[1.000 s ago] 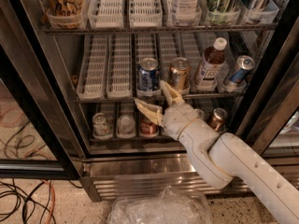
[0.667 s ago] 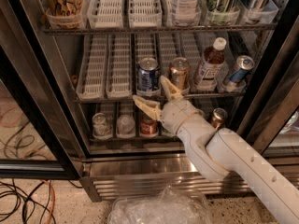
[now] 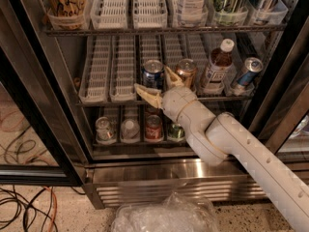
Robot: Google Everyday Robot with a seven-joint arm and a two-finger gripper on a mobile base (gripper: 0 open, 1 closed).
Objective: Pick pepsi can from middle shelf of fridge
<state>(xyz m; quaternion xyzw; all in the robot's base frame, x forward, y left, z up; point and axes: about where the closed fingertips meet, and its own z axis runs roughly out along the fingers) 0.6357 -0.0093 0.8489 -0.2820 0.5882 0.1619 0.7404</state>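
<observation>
Gripper at middle shelf front, jaws wide before pepsi can. Best to centre can between jaws, clear of copper can.

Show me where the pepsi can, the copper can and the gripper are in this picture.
pepsi can (image 3: pixel 153 69): camera view, upper blue body.
copper can (image 3: pixel 186 72): camera view, front of its body.
gripper (image 3: pixel 151 78): camera view, gap between its open fingertips, in front of the pepsi can.
</observation>
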